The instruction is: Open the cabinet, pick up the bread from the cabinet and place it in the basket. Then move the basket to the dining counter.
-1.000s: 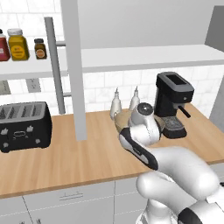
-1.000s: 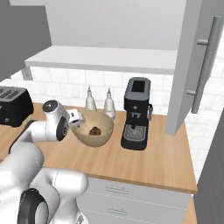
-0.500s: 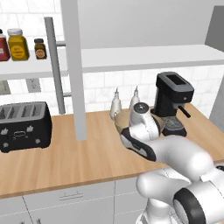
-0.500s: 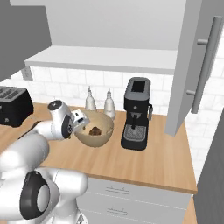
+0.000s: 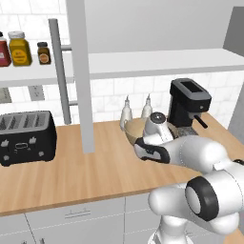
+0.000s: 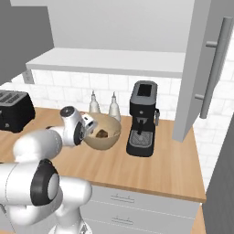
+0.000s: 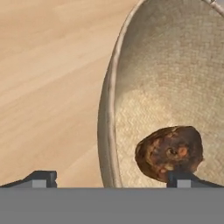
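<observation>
Round tan woven basket [image 6: 104, 133] sits on the light-wood table [image 6: 169, 165], against the tiled back wall. Small brown lumpy bread [image 7: 169, 152] lies in the basket's bottom. Two pale spouted bottles [image 6: 103, 105] stand just behind the basket. Black coffee machine [image 6: 142, 119] stands just right of it; black four-slot toaster [image 5: 26, 137] well to its left. Open grey wall cabinet [image 5: 79, 71] hangs above, its white inner shelf empty, three spice jars [image 5: 21, 48] on a separate shelf to the left. One jaw tip inside the basket rim, the other outside.
</observation>
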You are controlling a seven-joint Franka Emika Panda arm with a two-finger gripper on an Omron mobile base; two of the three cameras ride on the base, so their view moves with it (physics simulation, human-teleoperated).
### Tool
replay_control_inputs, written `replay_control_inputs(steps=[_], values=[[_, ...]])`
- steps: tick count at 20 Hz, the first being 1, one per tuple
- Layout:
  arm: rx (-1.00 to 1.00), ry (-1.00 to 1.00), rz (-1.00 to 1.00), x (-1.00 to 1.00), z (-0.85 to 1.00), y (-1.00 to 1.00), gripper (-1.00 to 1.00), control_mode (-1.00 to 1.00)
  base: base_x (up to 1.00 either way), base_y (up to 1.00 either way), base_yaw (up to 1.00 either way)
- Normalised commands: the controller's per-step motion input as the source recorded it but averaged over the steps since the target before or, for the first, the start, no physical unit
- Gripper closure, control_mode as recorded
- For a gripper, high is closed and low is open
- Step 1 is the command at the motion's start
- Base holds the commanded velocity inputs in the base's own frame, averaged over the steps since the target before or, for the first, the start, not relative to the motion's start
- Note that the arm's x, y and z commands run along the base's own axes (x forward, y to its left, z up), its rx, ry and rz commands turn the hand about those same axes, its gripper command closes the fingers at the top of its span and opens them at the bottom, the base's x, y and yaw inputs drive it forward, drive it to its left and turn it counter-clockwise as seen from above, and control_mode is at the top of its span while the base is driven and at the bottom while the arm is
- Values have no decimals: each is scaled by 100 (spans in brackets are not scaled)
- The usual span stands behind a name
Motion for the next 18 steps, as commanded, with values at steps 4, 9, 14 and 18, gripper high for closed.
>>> replay_control_inputs(steps=[4,9,14,18], values=[[-3,0,21,-17,-41,-13,100,-100,0,0,0],[-6,0,16,-33,-22,-26,100,-100,0,0,0],[-12,-3,16,-9,22,-5,100,-100,0,0,0],[-12,-14,19,-26,54,0,100,-100,0,0,0]])
